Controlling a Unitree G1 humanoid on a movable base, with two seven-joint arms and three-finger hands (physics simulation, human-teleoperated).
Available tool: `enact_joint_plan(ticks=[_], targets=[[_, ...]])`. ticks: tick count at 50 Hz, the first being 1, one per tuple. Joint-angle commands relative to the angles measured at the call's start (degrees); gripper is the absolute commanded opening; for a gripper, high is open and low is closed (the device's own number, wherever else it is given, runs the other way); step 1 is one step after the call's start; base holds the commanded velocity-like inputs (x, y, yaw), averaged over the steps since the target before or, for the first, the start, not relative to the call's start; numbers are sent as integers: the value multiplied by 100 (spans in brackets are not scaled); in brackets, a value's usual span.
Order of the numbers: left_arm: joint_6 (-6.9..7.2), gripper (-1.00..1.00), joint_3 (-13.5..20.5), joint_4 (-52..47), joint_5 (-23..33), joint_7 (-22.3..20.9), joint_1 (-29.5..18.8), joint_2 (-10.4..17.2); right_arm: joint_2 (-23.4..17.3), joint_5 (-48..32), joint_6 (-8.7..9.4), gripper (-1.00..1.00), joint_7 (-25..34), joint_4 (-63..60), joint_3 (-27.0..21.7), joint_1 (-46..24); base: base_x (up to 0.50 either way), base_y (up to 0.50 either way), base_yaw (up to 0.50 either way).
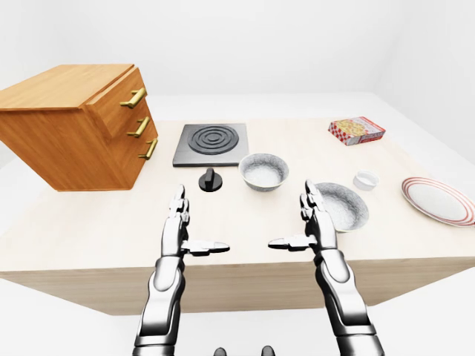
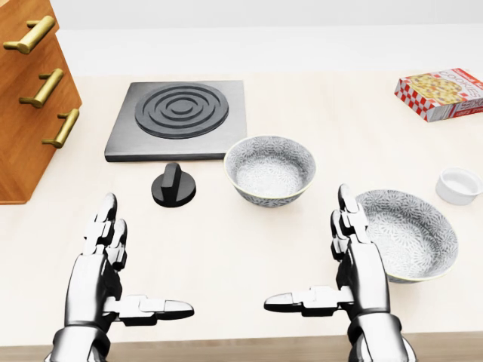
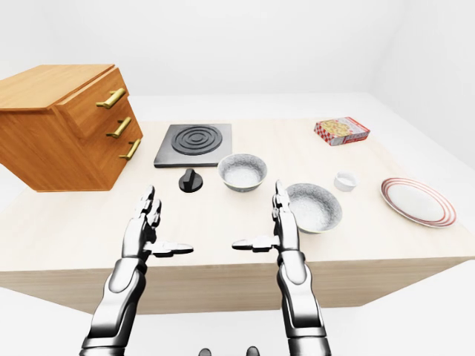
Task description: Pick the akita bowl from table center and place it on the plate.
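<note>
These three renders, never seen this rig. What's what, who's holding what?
A simulated humanoid looks over its own arms through three head cameras: two eye views, nearly alike, and a closer head view. Its silver left hand and right hand hover open, holding nothing. On the pale wooden table lie a patterned grey bowl at table centre, a second wider grey bowl beside the right hand, a small white cup, a red-rimmed white plate, a black stove plate with its knob, a red-checked box and a wooden drawer cabinet.
</note>
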Motion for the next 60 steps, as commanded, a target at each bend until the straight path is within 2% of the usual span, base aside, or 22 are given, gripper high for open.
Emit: enact_joint_plan(ticks=[1, 2, 10, 18, 30, 53, 60], targets=[[388, 100, 178, -198, -147, -186, -56, 82, -56, -5, 396, 100, 26, -262, -78, -325, 0, 0, 0], [446, 100, 185, -307, -145, -178, -79, 90, -71, -12, 396, 100, 36, -334, -83, -378, 0, 0, 0], [446, 100, 357, -1153, -124, -49, -680, 225, -239, 18, 396, 100, 118, -1004, -269, -988, 0, 0, 0], [446, 100, 424, -1164, -228, -26, -944, 262, -248, 168, 396, 100, 275, -1313, -275, -878, 0, -9, 0], [446, 100, 325, -1731, -231, -33, -831, 233, -240, 390, 396, 100, 356, -1522, -370, -652, 0, -50, 0], [446, 100, 262, -1890, -187, -70, -849, 199, -232, 473, 396, 100, 346, -1539, -334, -743, 0, -50, 0], [446, 100, 229, -1950, -121, -84, -804, 183, -229, 556, 396, 100, 521, -1726, -274, -620, 4, -50, 0]])
